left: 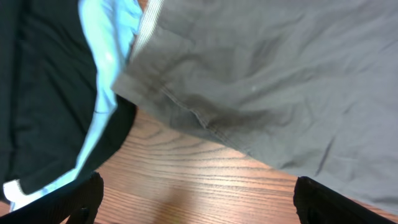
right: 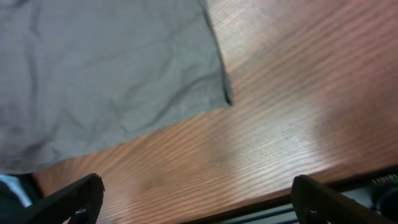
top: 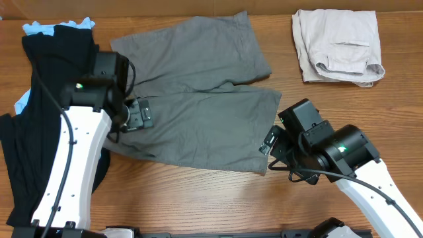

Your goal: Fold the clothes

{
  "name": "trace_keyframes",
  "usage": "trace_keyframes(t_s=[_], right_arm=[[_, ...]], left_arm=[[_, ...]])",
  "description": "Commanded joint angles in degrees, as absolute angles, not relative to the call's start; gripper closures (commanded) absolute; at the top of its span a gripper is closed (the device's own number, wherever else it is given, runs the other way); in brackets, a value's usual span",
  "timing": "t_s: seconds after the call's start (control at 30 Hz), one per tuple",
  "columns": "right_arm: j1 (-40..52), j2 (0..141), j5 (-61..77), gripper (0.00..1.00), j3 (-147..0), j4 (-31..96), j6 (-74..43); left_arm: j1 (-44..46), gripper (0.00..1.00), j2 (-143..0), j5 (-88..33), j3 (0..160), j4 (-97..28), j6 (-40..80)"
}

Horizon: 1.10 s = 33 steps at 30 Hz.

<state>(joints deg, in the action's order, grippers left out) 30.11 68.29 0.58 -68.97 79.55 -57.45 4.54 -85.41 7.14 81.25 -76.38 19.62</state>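
— What do we see closest in?

— Our left pincer [left: 199, 198] is spread wide with nothing between its fingers, at the waist end of the grey shorts [left: 261, 81]. Our right pincer [right: 199, 199] gapes just as wide and just as empty, near a corner of a leg hem.

— And the cloth?

— We read a matte grey weave, softly creased, with a stitched seam. The shorts lie flat in the middle of the table [top: 198, 198], both legs pointing right, the far leg angled away.

— Beside them?

— At our left we see a black garment [top: 46, 86] in a long heap. A light-blue garment [top: 38, 28] shows at its edges, against the waist end.

— Further off?

— We see pale beige shorts [top: 337, 46], bunched roughly square, well apart at the far right. The table itself is warm brown wood grain with a slight sheen.
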Motion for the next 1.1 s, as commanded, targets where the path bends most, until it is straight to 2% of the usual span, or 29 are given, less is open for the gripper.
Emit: trace_keyframes(t_s=[0.0, 0.37, 0.53, 0.67, 0.77, 0.9, 1.07], right_arm=[[30.37, 67.51, 1.65, 0.00, -65.36, 78.81, -58.76], [30.37, 67.57, 5.19, 0.00, -54.24, 69.34, -58.98], [30.37, 67.61, 5.21, 0.00, -53.56, 68.99, -58.04], [30.59, 67.64, 7.11, 0.00, -53.56, 65.65, -51.75], [30.70, 67.92, 7.86, 0.00, -53.56, 64.45, -50.81], [30.70, 68.86, 7.86, 0.00, -53.56, 64.58, -50.96], [30.70, 70.78, 7.86, 0.00, -53.56, 64.53, -50.98]], left_arm=[[4.51, 0.00, -85.03, 6.37, 75.79, -73.95, 20.78], [4.14, 0.00, -84.97, 6.83, 63.22, -63.61, 26.15], [-0.38, 0.00, -84.97, 7.88, 59.00, -59.46, 33.01], [-7.81, 0.12, -85.01, 7.81, 54.24, -52.40, 41.28], [-10.48, 0.16, -85.01, 7.07, 50.70, -45.28, 46.02], [-10.24, 0.22, -85.03, 3.22, 47.37, -36.62, 46.33], [-10.28, 0.28, -85.08, 5.41, 44.23, -30.65, 46.61]])
